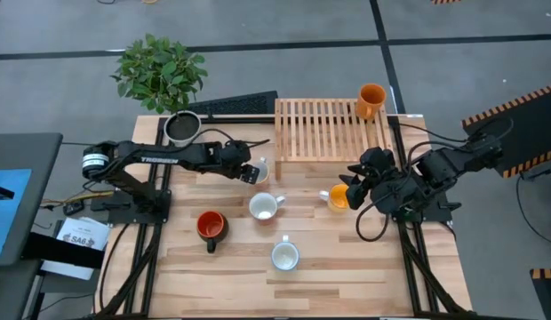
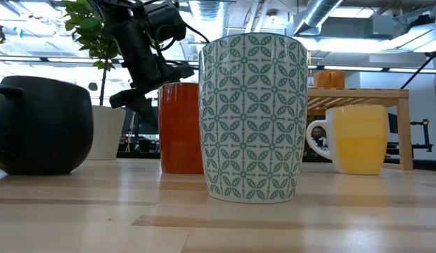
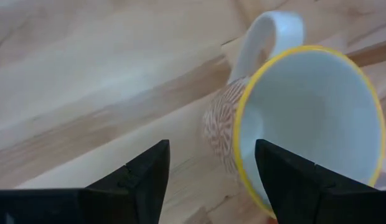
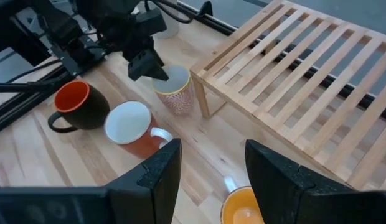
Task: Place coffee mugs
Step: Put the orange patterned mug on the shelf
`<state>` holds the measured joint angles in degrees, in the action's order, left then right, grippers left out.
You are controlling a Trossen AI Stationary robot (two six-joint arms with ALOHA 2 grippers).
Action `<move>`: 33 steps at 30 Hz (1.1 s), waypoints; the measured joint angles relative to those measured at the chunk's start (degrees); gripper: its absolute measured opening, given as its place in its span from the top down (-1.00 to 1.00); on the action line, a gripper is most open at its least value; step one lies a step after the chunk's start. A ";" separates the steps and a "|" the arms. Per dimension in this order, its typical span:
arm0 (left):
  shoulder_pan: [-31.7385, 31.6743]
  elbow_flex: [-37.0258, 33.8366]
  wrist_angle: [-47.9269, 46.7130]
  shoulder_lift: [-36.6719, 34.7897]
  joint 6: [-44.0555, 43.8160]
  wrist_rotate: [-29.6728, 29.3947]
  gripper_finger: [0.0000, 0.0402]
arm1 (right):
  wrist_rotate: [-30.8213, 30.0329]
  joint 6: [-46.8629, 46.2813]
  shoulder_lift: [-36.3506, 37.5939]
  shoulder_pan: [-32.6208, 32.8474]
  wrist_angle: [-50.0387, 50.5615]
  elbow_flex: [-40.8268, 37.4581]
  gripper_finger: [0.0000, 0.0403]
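table (image 1: 347,276): pale smooth wood | rack (image 1: 324,129): slatted wood | mugs (image 1: 284,256): glossy ceramic | claws: matt black

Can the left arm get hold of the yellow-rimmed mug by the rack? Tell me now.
Probably yes. The left gripper is right over the yellow-rimmed mug, fingers open, one at the rim. The mug stands upright beside the wooden rack, and nothing lies between them.

In the low view, we see the patterned mug (image 2: 254,116) blocking part of the red-orange mug (image 2: 181,128) behind it, and the dark mug (image 2: 42,125) is cut off at the left edge. In the right wrist view, the yellow mug (image 4: 243,208) runs off the bottom edge. In the high view, the left claw (image 1: 250,169) hides part of the speckled mug (image 1: 261,170).
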<state>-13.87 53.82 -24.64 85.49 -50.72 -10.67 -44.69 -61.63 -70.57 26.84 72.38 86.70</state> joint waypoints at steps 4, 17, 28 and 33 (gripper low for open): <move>0.00 0.04 0.29 1.91 -0.75 -0.03 -0.09 | 0.20 0.04 0.00 0.01 0.00 0.00 -0.02; -0.15 -0.15 -1.43 -1.80 1.01 2.31 0.93 | 0.24 0.13 0.00 0.01 -1.38 0.00 -0.02; -0.39 16.04 -13.61 -13.48 9.25 -0.51 0.98 | 1.27 7.67 0.02 -0.09 -15.60 0.00 -0.02; -0.26 29.61 -16.26 -9.87 15.29 -3.19 0.98 | 1.39 10.98 0.38 -1.44 -19.39 0.00 -0.02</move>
<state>-14.13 83.43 -40.91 75.62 -35.44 -13.86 -43.30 -50.64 -70.18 25.40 52.99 86.70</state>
